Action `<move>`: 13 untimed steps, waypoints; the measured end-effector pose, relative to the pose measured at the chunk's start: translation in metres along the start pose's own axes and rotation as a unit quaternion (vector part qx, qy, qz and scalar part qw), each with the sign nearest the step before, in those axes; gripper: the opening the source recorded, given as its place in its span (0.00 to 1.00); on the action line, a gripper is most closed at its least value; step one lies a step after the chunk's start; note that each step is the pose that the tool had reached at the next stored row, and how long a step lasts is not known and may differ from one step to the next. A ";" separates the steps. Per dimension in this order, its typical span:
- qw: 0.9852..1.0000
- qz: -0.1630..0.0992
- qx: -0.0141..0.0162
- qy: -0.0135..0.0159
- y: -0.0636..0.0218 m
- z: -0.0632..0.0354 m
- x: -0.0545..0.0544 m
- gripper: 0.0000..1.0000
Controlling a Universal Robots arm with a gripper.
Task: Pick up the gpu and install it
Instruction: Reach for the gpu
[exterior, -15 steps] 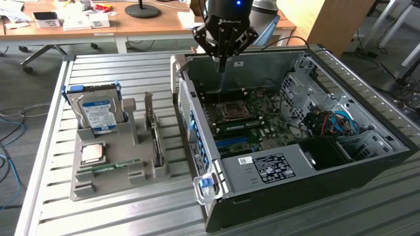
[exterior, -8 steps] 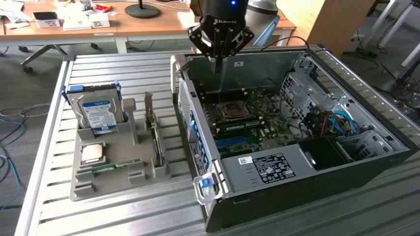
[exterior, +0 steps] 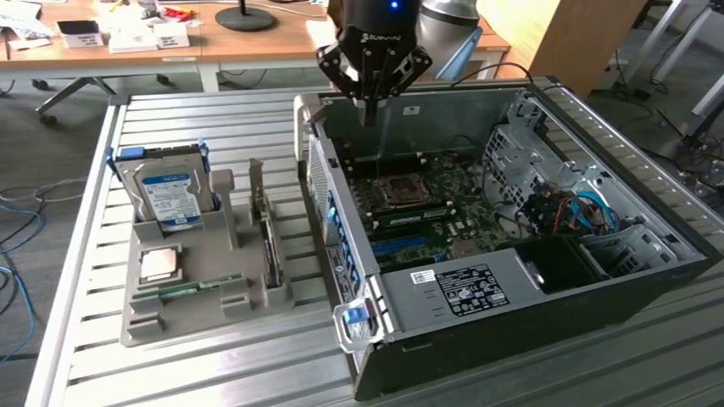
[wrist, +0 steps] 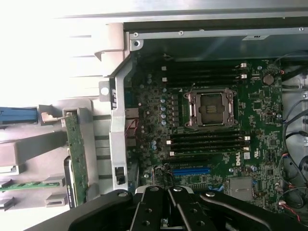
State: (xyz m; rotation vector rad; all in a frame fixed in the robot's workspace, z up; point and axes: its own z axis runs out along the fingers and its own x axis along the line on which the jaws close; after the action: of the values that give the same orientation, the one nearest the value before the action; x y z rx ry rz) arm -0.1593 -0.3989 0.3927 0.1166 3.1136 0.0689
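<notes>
Slatted table [exterior: 169,373] is bearing the case [exterior: 565,339]; I am hovering the gripper [exterior: 368,103] above it, shut, empty. Pickup pending, I judge: the racked gpu [exterior: 268,237] needs opened jaws.

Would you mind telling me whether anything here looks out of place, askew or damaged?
Nothing stands out. The gpu stands on edge in the gray holder near the hard drive, the open computer case lies flat on the table, and the shut, empty gripper hangs above it.
</notes>
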 end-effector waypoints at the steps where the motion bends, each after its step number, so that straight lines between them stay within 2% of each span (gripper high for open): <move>1: 1.000 0.000 0.000 0.000 -0.0001 0.0000 0.001 0.11; 13: 1.000 0.000 0.000 0.000 -0.0010 0.0000 0.013 0.11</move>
State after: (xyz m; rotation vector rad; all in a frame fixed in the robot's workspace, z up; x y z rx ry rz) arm -0.1728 -0.3988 0.3924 0.1166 3.1137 0.0689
